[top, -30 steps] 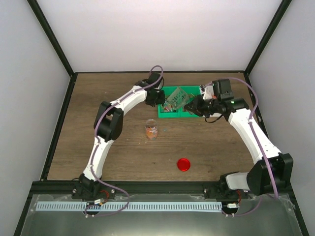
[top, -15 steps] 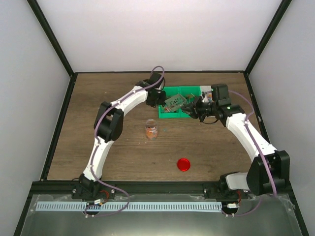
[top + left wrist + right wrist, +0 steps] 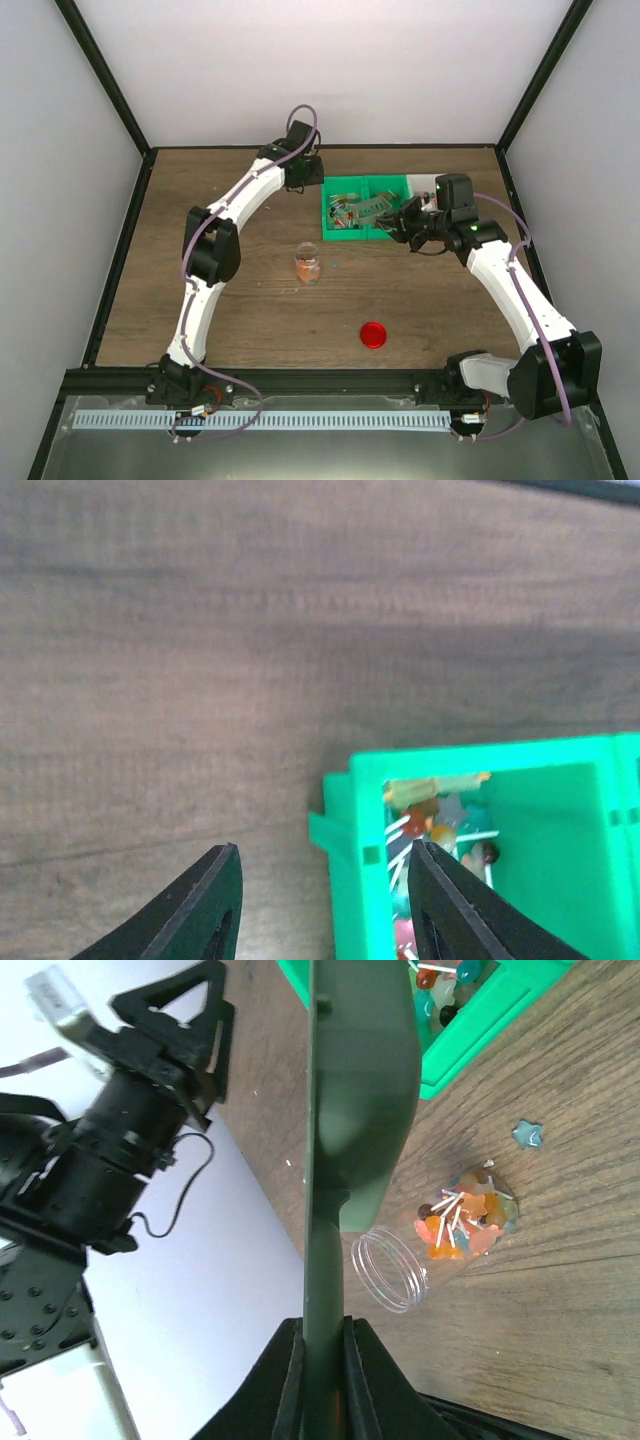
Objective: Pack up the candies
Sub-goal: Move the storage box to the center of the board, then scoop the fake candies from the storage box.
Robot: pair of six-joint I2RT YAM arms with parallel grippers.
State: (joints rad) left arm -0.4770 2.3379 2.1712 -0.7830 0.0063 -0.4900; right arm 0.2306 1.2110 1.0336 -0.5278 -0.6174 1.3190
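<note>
The candies are small lollipop sweets, orange, red and multicoloured. Some lie in the green bin [image 3: 392,186], showing in the top view [image 3: 345,212] and the left wrist view [image 3: 437,832]. Others fill the bottom of the small clear jar [image 3: 307,266], seen tilted in the right wrist view [image 3: 465,1222]. My right gripper [image 3: 408,220] is shut on the handle of a green scoop [image 3: 358,1080], whose blade reaches over the bin. My left gripper [image 3: 322,847] is open and empty, hovering over the bin's back left corner [image 3: 358,880].
The round red lid [image 3: 373,334] lies on the wooden table near the front. One loose blue star candy [image 3: 527,1134] lies on the table between the jar [image 3: 392,1270] and the bin [image 3: 470,1030]. White walls enclose the table.
My left gripper has pulled back from the bin to its back left corner and higher. The scoop now lies at a different angle over the bin, and my right gripper stayed in place.
</note>
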